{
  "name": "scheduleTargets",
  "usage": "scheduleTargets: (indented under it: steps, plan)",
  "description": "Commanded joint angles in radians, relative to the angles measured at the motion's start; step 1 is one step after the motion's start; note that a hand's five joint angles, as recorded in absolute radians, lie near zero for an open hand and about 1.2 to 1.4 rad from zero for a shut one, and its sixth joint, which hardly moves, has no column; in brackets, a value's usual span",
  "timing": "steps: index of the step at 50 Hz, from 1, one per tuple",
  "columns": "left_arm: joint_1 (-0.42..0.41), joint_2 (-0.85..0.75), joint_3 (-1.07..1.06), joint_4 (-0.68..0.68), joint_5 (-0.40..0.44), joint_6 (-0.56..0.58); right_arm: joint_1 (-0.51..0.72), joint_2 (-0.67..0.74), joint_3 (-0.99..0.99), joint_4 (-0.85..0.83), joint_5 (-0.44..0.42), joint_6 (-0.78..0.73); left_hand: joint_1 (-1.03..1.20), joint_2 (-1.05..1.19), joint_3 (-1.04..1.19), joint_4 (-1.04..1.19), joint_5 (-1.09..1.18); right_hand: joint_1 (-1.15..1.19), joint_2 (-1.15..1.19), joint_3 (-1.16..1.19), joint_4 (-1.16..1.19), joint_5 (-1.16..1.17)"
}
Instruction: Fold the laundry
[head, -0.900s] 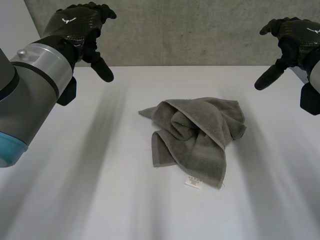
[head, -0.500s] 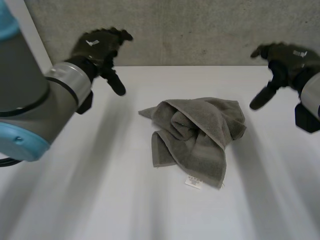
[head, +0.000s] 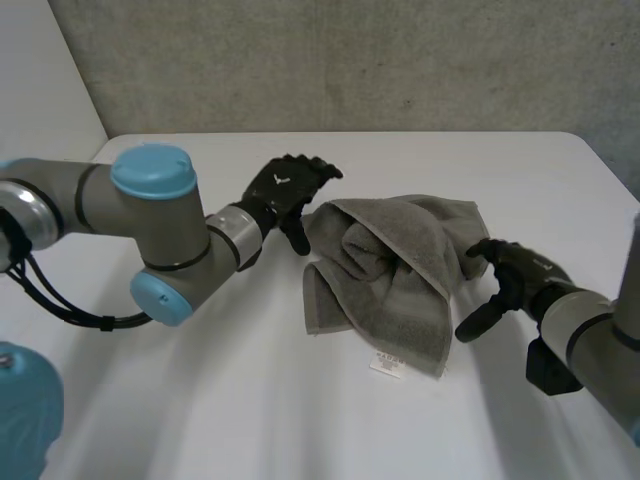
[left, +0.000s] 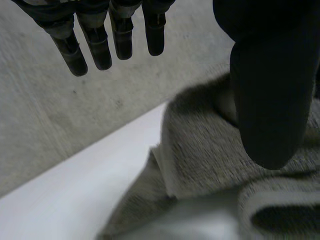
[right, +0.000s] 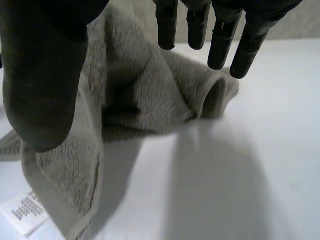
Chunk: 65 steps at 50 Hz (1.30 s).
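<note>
One gray towel (head: 392, 272) lies in a crumpled heap in the middle of the white table (head: 190, 400). A small white tag (head: 387, 364) sticks out at its near edge. The left hand (head: 285, 192) is at the towel's far left corner. Its fingers (left: 95, 42) are straight, its thumb is held apart from them, and it holds nothing. The right hand (head: 512, 272) is just beside the towel's right edge. Its fingers (right: 220, 42) and thumb are apart too, with nothing in them. I cannot tell if either hand touches the towel.
</note>
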Motion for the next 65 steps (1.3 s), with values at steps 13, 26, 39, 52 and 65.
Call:
scheduleTargets:
  steps: [13,26,39,52,65]
  plan:
    - [-0.021,-0.194,0.188,0.000,0.001,-0.004,0.071,0.169,-0.039,-0.081,-0.006,0.109,0.190,0.190,0.190,0.192,0.188,-0.048,-0.070,-0.061,-0.076,-0.061]
    - [-0.025,-0.259,0.300,0.000,-0.003,-0.004,0.094,0.223,-0.057,-0.122,-0.007,0.143,0.282,0.281,0.281,0.283,0.279,0.039,0.016,0.025,0.010,0.026]
    - [-0.028,-0.317,0.369,0.000,0.004,-0.002,0.096,0.241,-0.068,-0.162,-0.006,0.143,0.578,0.577,0.578,0.579,0.575,0.464,0.442,0.451,0.436,0.451]
    - [-0.037,-0.294,0.495,0.129,-0.038,0.012,0.083,0.198,-0.364,-0.148,0.003,-0.058,1.133,1.133,1.133,1.134,1.131,1.174,1.151,1.160,1.145,1.161]
    - [0.024,0.043,0.759,0.217,-0.315,0.059,0.089,0.205,-1.186,-0.096,0.005,-0.725,1.133,1.133,1.133,1.134,1.131,1.174,1.151,1.160,1.145,1.161]
